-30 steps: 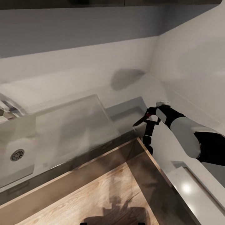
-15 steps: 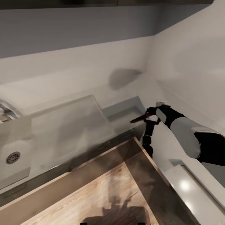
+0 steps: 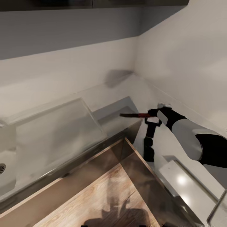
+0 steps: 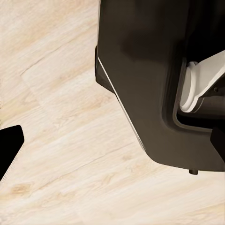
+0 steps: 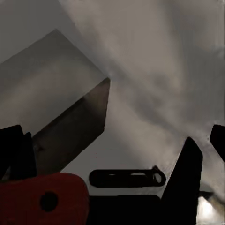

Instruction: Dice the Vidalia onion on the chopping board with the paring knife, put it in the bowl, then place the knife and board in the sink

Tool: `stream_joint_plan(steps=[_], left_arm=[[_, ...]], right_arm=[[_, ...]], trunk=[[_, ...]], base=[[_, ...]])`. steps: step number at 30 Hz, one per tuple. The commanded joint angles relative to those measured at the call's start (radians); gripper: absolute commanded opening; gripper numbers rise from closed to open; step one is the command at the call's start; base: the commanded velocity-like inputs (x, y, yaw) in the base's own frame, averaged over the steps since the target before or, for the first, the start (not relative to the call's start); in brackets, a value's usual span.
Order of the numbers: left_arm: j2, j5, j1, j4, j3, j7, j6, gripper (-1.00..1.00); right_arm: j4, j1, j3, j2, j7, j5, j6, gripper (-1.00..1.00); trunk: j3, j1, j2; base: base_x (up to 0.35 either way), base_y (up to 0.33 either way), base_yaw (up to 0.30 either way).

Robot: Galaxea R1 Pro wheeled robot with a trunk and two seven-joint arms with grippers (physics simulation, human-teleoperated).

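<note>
The right gripper (image 3: 148, 116) is open at the paring knife (image 3: 134, 115), blade pointing to nine o'clock above the countertop (image 3: 110, 91). The sink (image 3: 6, 164) lies well apart at eight o'clock, so the knife has yet to be carried there; it must travel over the drainboard (image 3: 53, 132). I cannot tell the left gripper's state.

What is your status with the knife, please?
Right end effector open, knife loose at countertop. Sink far left. Nothing in the way.

Head camera high, looking down over countertop (image 3: 110, 94) corner, left wrist facing floor (image 4: 61, 140), right wrist close above countertop
</note>
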Motion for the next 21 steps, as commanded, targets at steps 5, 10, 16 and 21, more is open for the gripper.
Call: stream_joint_plan(steps=[5,10,16,21], left_arm=[[0.001,0.009,0.000,-0.002,-0.008,0.006,-0.002,1.00],[0.001,0.009,0.000,-0.002,-0.008,0.006,-0.002,1.00],[0.001,0.009,0.000,-0.003,-0.008,0.006,-0.002,1.00],[0.001,0.009,0.000,-0.003,-0.008,0.006,-0.002,1.00]], right_arm=[[0.030,0.000,0.013,0.000,-0.007,0.001,-0.020,1.00],[0.030,0.001,0.013,0.000,-0.008,0.001,-0.023,1.00],[0.030,0.002,0.013,0.001,-0.008,0.001,-0.024,1.00],[0.026,0.002,0.013,0.002,-0.009,0.000,-0.024,1.00]], trunk=[[0.001,0.001,-0.001],[0.002,0.001,-0.001],[0.005,0.001,-0.001],[0.006,0.001,-0.001]], base=[[0.000,0.000,-0.218],[0.000,0.000,-0.213],[-0.024,0.014,-0.177],[-0.093,0.051,-0.055]])
